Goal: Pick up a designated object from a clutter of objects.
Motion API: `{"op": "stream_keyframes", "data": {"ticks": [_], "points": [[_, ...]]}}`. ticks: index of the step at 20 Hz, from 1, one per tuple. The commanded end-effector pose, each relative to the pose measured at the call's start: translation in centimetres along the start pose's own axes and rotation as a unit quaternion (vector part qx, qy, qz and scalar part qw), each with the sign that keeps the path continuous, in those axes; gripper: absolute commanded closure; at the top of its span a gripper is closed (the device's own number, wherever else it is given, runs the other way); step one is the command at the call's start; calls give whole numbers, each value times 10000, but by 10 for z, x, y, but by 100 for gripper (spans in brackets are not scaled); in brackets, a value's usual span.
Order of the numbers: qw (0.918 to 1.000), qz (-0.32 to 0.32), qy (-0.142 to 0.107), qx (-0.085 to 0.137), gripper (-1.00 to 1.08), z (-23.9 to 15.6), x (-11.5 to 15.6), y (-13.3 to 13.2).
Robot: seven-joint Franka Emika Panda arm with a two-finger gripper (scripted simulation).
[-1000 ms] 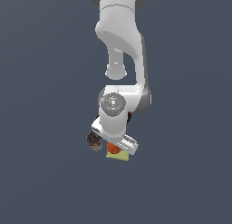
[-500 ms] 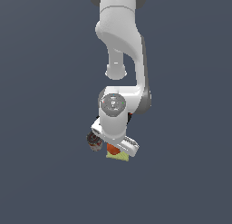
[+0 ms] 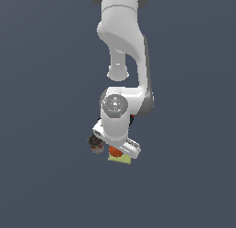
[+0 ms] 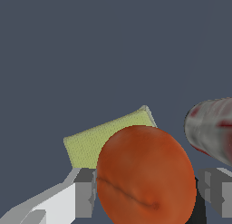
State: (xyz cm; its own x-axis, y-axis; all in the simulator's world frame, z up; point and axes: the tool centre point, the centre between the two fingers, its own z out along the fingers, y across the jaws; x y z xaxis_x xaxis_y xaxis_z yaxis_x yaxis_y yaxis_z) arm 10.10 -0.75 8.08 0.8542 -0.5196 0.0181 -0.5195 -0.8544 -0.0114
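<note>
The orange-red ball [image 4: 145,175] sits between my two fingers in the wrist view, with a finger [image 4: 84,191] pressed against each side. My gripper [image 4: 147,191] is shut on the ball. In the exterior view only a sliver of the ball [image 3: 115,153] shows under the hand, and the gripper [image 3: 120,153] is low over the clutter. The yellow-green square pad [image 4: 90,143] lies flat right behind the ball and also shows in the exterior view [image 3: 119,159]. The small greyish can [image 4: 210,128] lies beside the ball.
In the exterior view the can [image 3: 96,144] sits just to the left of the hand. The white arm [image 3: 122,47] stands over the clutter and hides what lies behind it. The black clamp is not clearly visible. The floor [image 3: 41,176] is plain dark grey.
</note>
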Motion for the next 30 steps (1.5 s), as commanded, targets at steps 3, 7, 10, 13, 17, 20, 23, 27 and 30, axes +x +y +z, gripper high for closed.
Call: {"op": "stream_keyframes", "data": {"ticks": [3, 7, 10, 13, 17, 20, 23, 27, 30], "points": [[10000, -3, 6, 6, 108, -9, -4, 1], [10000, -3, 2, 4, 108, -24, -12, 3], [10000, -3, -2, 2, 108, -39, -20, 6], [10000, -2, -10, -2, 108, -58, -30, 9], [10000, -2, -19, -8, 108, -90, -47, 14], [10000, -1, -26, -13, 108, -115, -60, 18], [10000, -1, -33, -19, 108, -141, -73, 22], [10000, 0, -41, -27, 108, -178, -91, 28], [10000, 0, -47, -34, 108, -206, -105, 32]]}}
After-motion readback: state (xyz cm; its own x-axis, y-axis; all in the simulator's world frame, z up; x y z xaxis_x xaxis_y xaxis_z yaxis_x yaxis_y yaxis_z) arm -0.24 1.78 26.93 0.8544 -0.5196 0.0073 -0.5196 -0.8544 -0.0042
